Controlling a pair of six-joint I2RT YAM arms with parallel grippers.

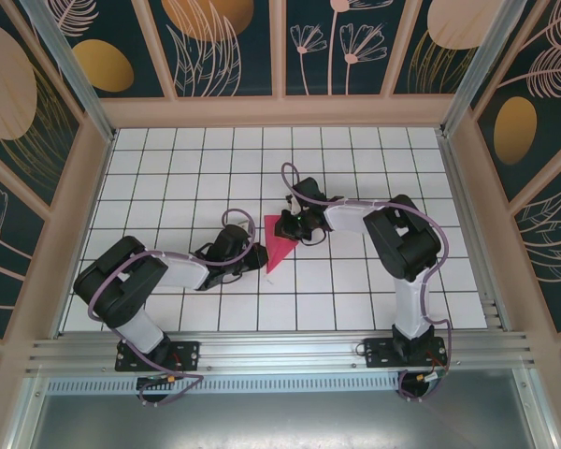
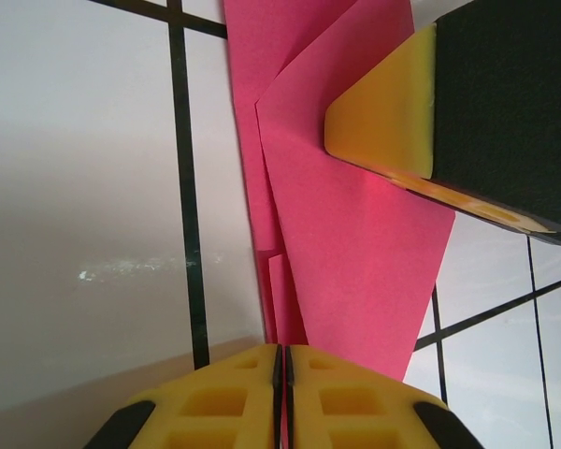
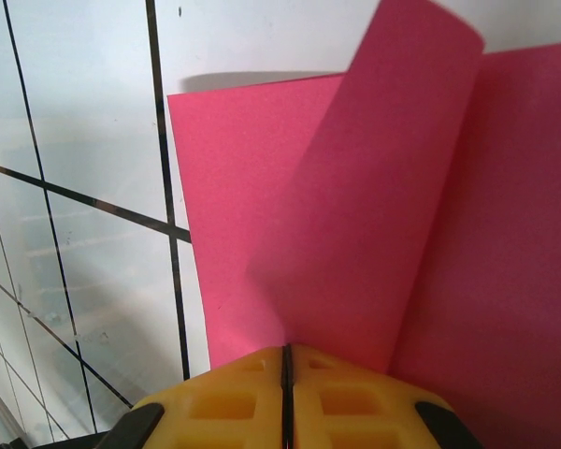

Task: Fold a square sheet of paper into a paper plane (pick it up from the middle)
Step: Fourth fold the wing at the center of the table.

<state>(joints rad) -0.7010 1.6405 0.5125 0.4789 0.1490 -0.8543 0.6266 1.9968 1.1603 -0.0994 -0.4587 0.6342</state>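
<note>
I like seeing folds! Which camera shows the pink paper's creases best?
The left wrist view: the pink paper is close, its layered folds plain. From the top it's a small pointed shape; the right wrist view shows one curled flap.

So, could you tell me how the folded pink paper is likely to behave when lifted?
Probably floppy: the flap rising from the right fingers bends in a soft curve. Likely light, so a push could slide the whole folded pink paper over the tiles. Its creased layers may spring open.

magenta paper plane (image 1: 279, 243), white black-gridded table (image 1: 168, 168)
</note>
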